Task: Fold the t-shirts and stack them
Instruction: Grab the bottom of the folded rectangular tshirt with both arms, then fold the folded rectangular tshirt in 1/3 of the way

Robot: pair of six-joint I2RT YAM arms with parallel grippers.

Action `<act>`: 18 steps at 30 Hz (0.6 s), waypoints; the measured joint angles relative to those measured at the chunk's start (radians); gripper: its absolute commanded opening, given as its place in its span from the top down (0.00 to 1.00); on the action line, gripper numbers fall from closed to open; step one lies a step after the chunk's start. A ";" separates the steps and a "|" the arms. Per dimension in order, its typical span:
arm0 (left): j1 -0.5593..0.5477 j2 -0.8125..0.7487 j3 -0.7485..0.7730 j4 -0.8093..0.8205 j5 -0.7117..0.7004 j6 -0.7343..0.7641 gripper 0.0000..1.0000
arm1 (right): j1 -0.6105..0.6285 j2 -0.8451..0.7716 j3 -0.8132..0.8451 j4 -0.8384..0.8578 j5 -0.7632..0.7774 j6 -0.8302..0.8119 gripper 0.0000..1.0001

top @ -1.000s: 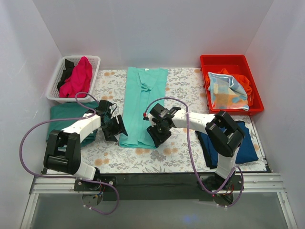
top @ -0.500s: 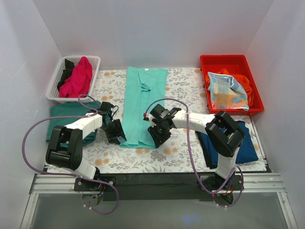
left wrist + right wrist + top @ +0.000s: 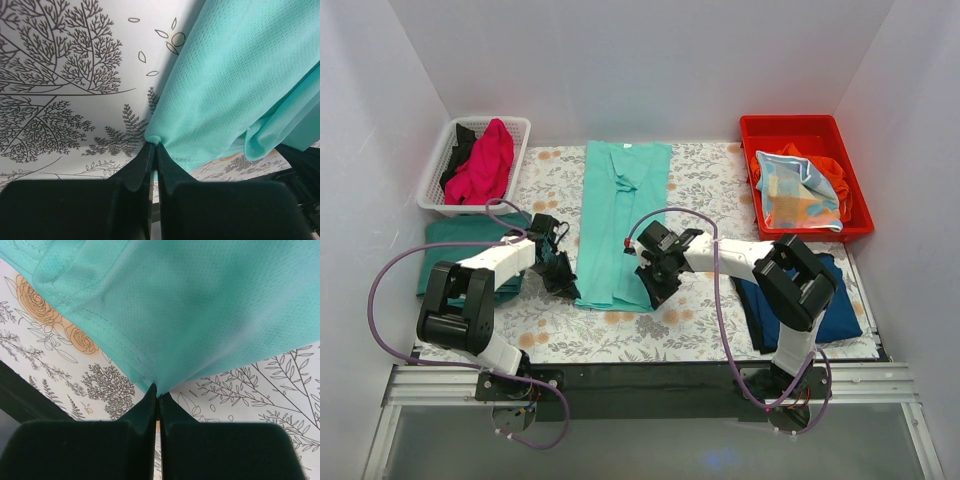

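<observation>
A mint-green t-shirt [image 3: 620, 215] lies on the floral table cover, folded lengthwise into a long strip, collar at the far end. My left gripper [image 3: 564, 277] is shut on its near left hem corner [image 3: 155, 140]. At the near right corner my right gripper [image 3: 657, 283] is shut on the hem [image 3: 155, 384]. A dark green folded t-shirt [image 3: 455, 245] lies at the left, partly under my left arm. A navy-blue folded t-shirt [image 3: 835, 300] lies at the right, behind my right arm. Magenta [image 3: 485, 160] and black [image 3: 460, 145] t-shirts sit in the white basket [image 3: 520, 125].
A red bin [image 3: 800, 130] at the back right holds orange and patterned cloth [image 3: 800, 185]. White walls enclose the table on three sides. A black rail [image 3: 640, 385] runs along the near edge by the arm bases.
Both grippers went from open to shut on the mint shirt's near corners. The left one moved in towards the hem; the near hem is slightly bunched.
</observation>
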 measured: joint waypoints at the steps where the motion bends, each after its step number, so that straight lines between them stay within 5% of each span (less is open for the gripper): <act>1: -0.001 -0.002 0.000 -0.002 0.002 0.000 1.00 | 0.000 -0.005 -0.005 -0.001 0.004 0.000 0.99; 18: -0.009 0.000 0.240 0.006 -0.111 -0.029 1.00 | -0.024 -0.063 0.140 -0.050 0.180 -0.024 0.99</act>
